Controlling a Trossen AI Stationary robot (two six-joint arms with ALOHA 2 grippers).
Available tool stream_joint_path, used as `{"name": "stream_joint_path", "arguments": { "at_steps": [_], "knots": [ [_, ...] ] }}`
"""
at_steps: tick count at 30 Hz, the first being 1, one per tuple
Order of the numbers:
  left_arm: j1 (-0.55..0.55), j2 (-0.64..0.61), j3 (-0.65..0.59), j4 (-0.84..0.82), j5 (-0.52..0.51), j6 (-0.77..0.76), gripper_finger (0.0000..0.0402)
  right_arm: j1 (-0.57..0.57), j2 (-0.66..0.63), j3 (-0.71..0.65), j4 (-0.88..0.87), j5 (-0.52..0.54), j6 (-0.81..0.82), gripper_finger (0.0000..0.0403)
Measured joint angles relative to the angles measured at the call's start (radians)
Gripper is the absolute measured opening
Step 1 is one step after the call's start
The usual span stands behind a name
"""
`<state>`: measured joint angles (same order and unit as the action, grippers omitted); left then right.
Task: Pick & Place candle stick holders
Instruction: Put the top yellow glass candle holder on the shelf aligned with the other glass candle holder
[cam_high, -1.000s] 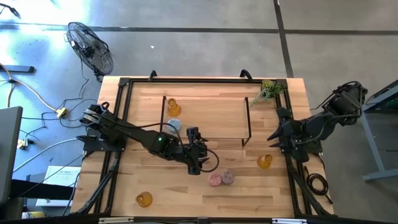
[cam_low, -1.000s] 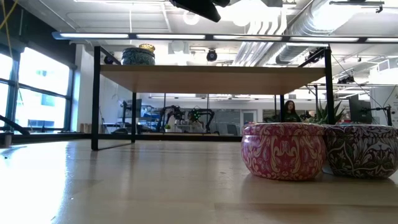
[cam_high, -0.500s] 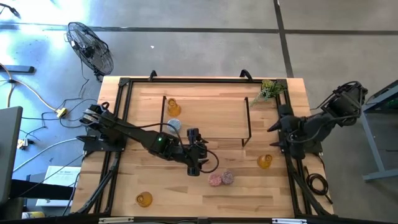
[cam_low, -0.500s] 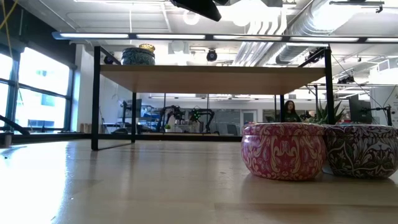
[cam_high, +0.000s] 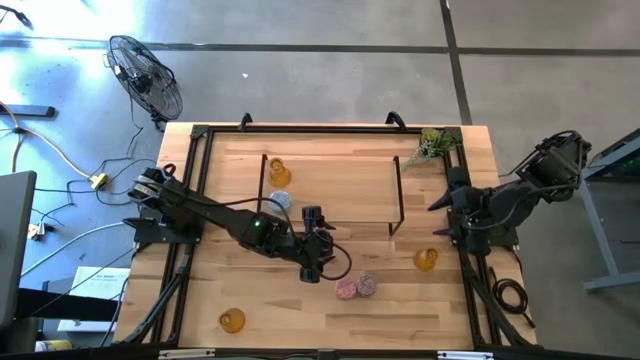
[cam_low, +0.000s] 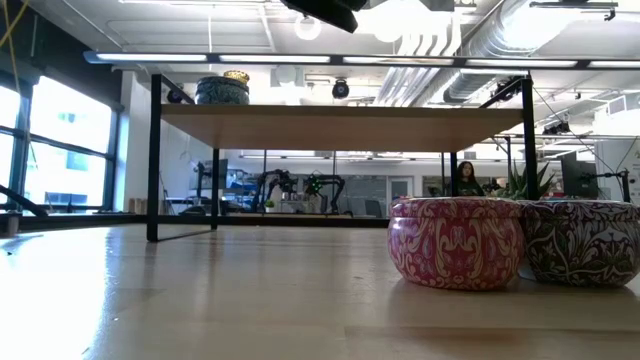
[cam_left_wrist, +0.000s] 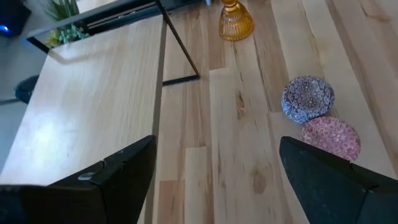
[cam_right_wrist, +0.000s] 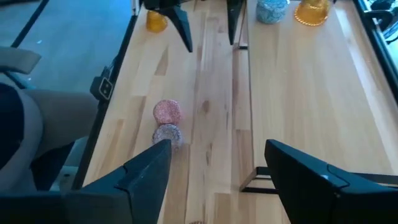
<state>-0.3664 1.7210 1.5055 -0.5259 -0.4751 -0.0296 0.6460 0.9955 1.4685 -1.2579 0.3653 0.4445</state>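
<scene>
- High view: we take the raised shelf (cam_high: 335, 185) as our landmark. The right gripper (cam_high: 440, 218) hangs off the shelf's right end. It has drawn back a little from the amber holder (cam_high: 425, 260), which stands free on the table just off the shelf's front right leg. We judge that piece not yet gripped.
- On the shelf's left part stand another amber holder (cam_high: 278, 172) and the blue holder (cam_high: 280, 200), so two look settled. The left gripper (cam_high: 312, 262) hovers before the shelf's front edge, as it did a second ago. The pink holder (cam_high: 346, 289) and purple holder (cam_high: 367, 285) touch each other on the table, farther out from that edge. A third amber holder (cam_high: 232, 320) sits well off the front left leg.
- Low view: nothing has shifted here. Pink (cam_low: 455, 243) and purple (cam_low: 582, 240) stand side by side on the table in front of the shelf (cam_low: 340, 125).
- Left wrist view: its fingers are spread wide around nothing (the pair lies ahead, well apart from them).
- Right wrist view: the right fingers, narrower a second ago, now stand spread and empty. We judge four holders are left to move, the near amber one among them.
</scene>
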Motion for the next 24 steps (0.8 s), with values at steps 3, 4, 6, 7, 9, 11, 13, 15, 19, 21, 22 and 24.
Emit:
{"name": "stream_joint_path", "arguments": {
  "at_steps": [3, 4, 6, 7, 9, 11, 13, 15, 19, 21, 22, 24],
  "knots": [
    [0.0, 0.0, 0.0, 0.0, 0.0, 0.001, 0.0335, 0.0, 0.0, 0.0, 0.0, -0.009, 0.0, 0.0255],
    [0.0, 0.0, 0.0, 0.0, 0.0, 0.001, 0.0335, 0.0, 0.0, 0.0, 0.004, -0.008, 0.001, 0.0255],
    [0.0, 0.0, 0.0, 0.0, 0.0, 0.002, 0.0335, 0.0, 0.0, 0.0, 0.027, -0.004, 0.001, 0.0256],
    [0.0, 0.0, 0.0, 0.0, -0.001, 0.002, 0.0335, 0.0, 0.0, 0.0, 0.045, -0.002, 0.001, 0.0256],
    [0.0, 0.0, 0.0, 0.0, -0.008, 0.001, 0.0335, 0.0, 0.0, 0.0, 0.08, 0.017, -0.013, 0.0256],
    [0.0, 0.0, 0.0, 0.0, -0.01, 0.0, 0.0335, 0.0, 0.0, 0.0, 0.112, 0.035, -0.031, 0.0255],
    [0.0, 0.0, 0.0, 0.001, -0.01, 0.003, 0.0335, 0.0, 0.0, 0.0, 0.128, 0.036, -0.018, 0.0255],
    [0.0, 0.0, 0.0, 0.003, -0.012, 0.009, 0.0335, 0.0, 0.0, 0.0, 0.124, 0.055, 0.03, 0.0256],
    [0.001, 0.0, 0.0, 0.013, -0.014, 0.033, 0.0335, 0.0, 0.0, 0.0, -0.005, 0.1, 0.243, 0.0256],
    [0.001, 0.0, 0.0, 0.015, -0.014, 0.033, 0.0335, 0.0, 0.0, 0.0, -0.097, 0.101, 0.365, 0.0255],
    [0.001, 0.0, 0.0, 0.015, -0.014, 0.033, 0.0335, 0.0, 0.002, 0.0, -0.138, 0.1, 0.424, 0.0255],
    [0.001, 0.0, 0.0, 0.015, -0.015, 0.033, 0.0335, 0.0, 0.007, 0.0, -0.217, 0.108, 0.54, 0.0255]
  ]
}}
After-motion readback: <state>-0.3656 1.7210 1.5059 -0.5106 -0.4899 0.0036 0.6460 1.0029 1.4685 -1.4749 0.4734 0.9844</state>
